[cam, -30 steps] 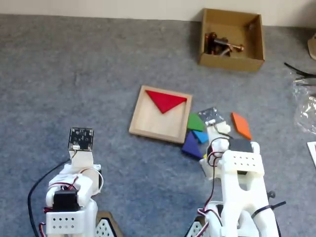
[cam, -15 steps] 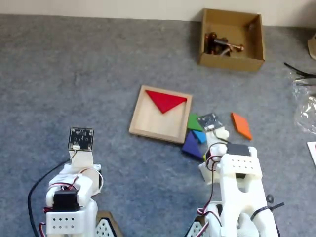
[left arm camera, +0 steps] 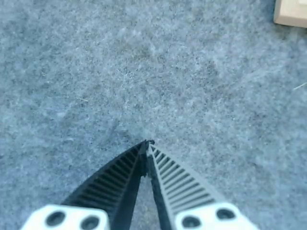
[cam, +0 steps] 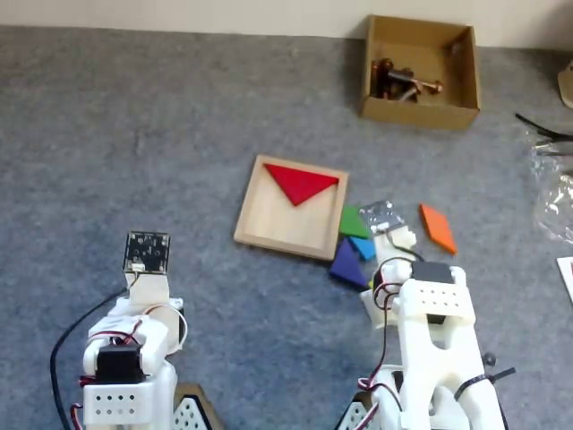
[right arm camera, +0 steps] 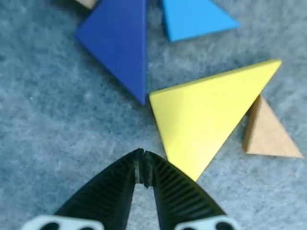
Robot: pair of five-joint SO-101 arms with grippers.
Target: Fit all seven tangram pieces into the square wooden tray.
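Observation:
The square wooden tray [cam: 273,224] lies mid-table with a red triangle [cam: 300,182] in its far corner. Right of it lie a green piece [cam: 352,221], a light blue triangle [cam: 363,247], a dark blue triangle [cam: 347,263] and an orange parallelogram [cam: 437,227]. My right gripper [right arm camera: 143,167] is shut and empty, its tip beside the yellow triangle [right arm camera: 206,115], with the dark blue triangle [right arm camera: 120,43], light blue triangle [right arm camera: 192,17] and a plain wooden triangle [right arm camera: 266,134] close by. My left gripper [left arm camera: 146,148] is shut over bare carpet, near the tray's corner [left arm camera: 291,12].
A cardboard box [cam: 419,72] holding small metal parts stands at the back right. Clear plastic bags and cables [cam: 551,170] lie at the right edge. Grey carpet covers the table, with open room on the left half.
The right arm has shifted a little back toward its base. The left arm has not moved.

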